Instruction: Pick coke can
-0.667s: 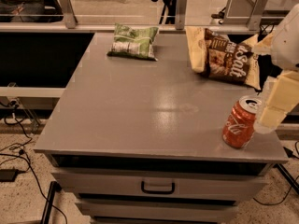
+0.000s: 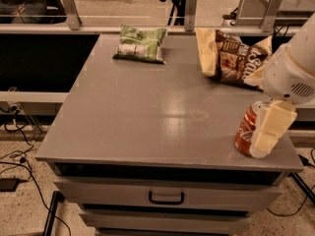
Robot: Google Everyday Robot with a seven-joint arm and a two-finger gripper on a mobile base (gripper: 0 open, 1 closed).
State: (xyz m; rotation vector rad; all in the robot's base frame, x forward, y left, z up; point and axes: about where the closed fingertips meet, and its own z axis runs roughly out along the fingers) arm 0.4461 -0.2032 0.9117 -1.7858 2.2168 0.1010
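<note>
The coke can [image 2: 244, 131] is red with a silver top. It stands near the front right corner of the grey table [image 2: 147, 112]. My gripper [image 2: 260, 140] comes down from the white arm [image 2: 290, 73] at the right edge. Its cream-coloured end hangs in front of the can's right side and covers part of it. The can's right side and the far side of the gripper are hidden.
A brown chip bag [image 2: 231, 58] lies at the back right, just behind the arm. A green chip bag [image 2: 141, 44] lies at the back centre. The table has drawers with a handle [image 2: 166, 198] at its front. Cables lie on the floor at the left.
My gripper has moved down and to the left, from beside the can to in front of its right side. The can stays in about the same place.
</note>
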